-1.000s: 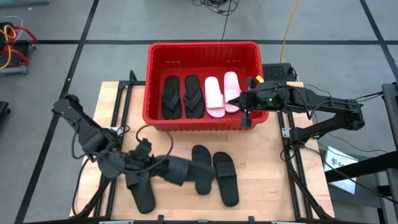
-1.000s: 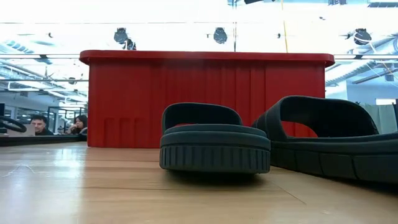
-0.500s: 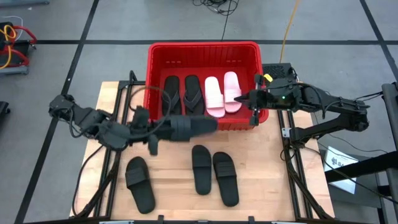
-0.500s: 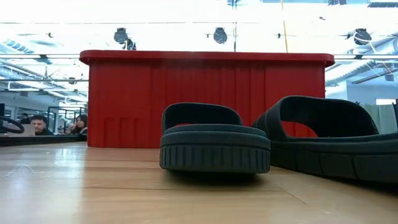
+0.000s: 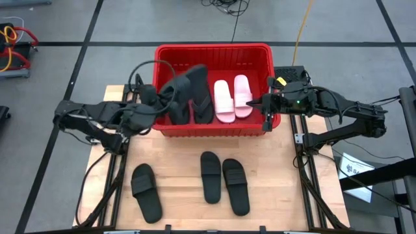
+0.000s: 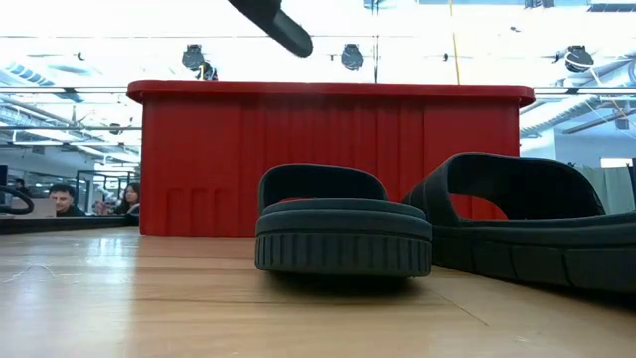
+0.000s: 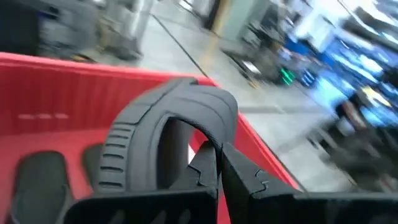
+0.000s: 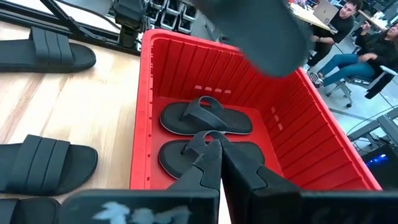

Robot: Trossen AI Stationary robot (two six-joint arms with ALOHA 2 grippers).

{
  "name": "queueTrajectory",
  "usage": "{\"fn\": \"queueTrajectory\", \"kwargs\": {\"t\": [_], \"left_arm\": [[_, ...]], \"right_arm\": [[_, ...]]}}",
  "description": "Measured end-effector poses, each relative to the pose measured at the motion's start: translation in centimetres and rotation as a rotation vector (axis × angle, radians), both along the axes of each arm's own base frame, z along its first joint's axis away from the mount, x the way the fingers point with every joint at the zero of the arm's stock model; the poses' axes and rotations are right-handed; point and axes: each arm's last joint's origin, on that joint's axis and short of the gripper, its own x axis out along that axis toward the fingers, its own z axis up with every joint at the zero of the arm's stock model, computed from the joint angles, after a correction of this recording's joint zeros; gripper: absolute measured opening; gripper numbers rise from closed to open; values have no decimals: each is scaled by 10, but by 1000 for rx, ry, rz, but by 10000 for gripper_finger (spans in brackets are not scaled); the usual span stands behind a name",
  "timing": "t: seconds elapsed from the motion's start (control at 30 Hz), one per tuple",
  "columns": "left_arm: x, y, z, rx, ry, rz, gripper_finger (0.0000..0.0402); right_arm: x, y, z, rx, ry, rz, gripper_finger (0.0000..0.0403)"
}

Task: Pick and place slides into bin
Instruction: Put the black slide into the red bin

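My left gripper (image 5: 162,101) is shut on a black slide (image 5: 188,84), held in the air over the left part of the red bin (image 5: 260,58). The slide's tip shows at the top of the low view (image 6: 273,22). In the bin lie a black flip-flop (image 5: 203,107) and two pink slides (image 5: 225,101), soles down. A second flip-flop (image 8: 205,155) shows in the right wrist view. Three black slides (image 5: 210,177) rest on the table. My right gripper (image 5: 266,109) hovers shut and empty at the bin's right wall. My left gripper pinches the black slide between its two fingers at the strap (image 7: 208,134), near where the strap meets the sole. The fingers come nearly level from the table's left. The slide sticks out beyond the fingers toward the far right, lifted clear above the bin.
Black slides lie on the wooden table near its front: one at the left (image 5: 146,192) and a pair at the middle (image 5: 236,186). The bin's right part next to the pink slides is bare red floor. People sit in the room beyond the table (image 6: 65,199).
My left gripper has swung the black slide up from already high over the table's near left, toward the far edge, past the bin's near wall and over the bin's left part. The slide has turned to point far-right. My right gripper has drawn slightly toward the right edge.
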Motion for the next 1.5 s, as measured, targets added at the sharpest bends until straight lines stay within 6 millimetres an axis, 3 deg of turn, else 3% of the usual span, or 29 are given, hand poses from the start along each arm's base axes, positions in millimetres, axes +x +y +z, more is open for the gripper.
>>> {"fn": "queueTrajectory", "kwargs": {"t": [0.17,0.4,0.77,1.17,1.5], "left_arm": [[20,20,-14,-19,13,110,0],[32,41,-28,-70,-4,238,0],[48,46,-90,-133,-97,337,0],[52,66,-164,-172,-377,388,0],[55,87,-195,-226,-475,386,0]], "right_arm": [[0,0,0,-2,-1,1,0],[0,0,0,-7,-2,3,0],[0,0,0,-26,5,12,0],[0,0,1,-24,1,12,0],[2,0,2,-24,-15,11,0]]}}
